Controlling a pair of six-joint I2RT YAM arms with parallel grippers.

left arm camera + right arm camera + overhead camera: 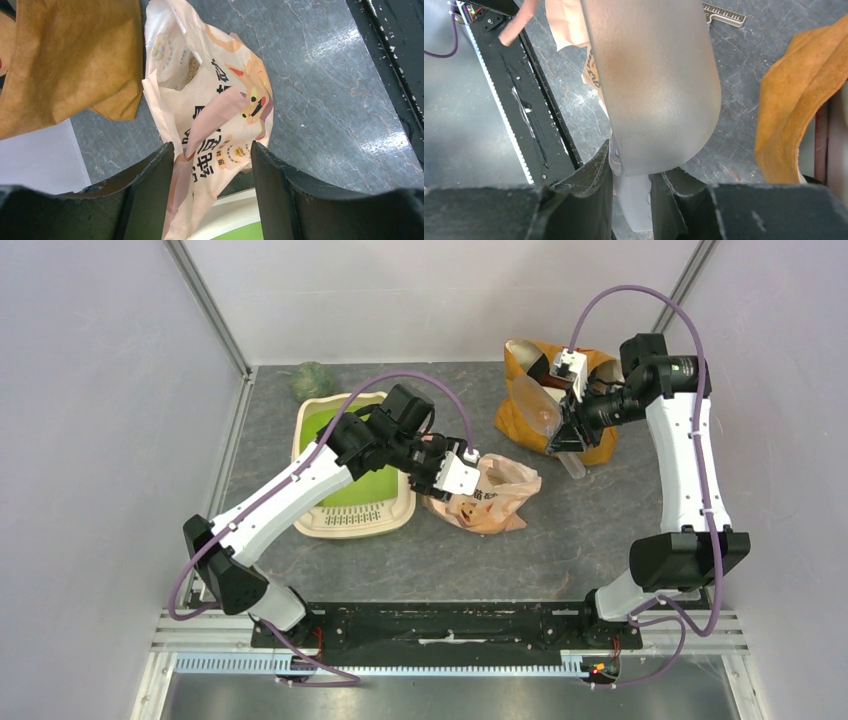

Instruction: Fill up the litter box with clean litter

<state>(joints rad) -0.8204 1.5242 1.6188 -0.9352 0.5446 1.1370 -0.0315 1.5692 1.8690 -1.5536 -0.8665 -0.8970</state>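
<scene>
- Left gripper (212, 150) apart, straddling bag (220, 100) beside box (301, 440).
- Right gripper (631, 165) clamped on scoop (654, 85) handle.
- Step: readying to scoop; next, probably steady bag, dip scoop into its mouth.

this is looking like a robotics lab test cell. plain white panel walls (100, 390) are closing in a dark grey marbled tabletop (560, 550) at nine, twelve and three o'clock, with bare aluminium frame posts (210, 310) running up the far corners. at six o'clock a black metal mounting rail (450, 625) is carrying two white-and-black robot arms (290, 495), with thin purple cables (640, 295) looping off them.
</scene>
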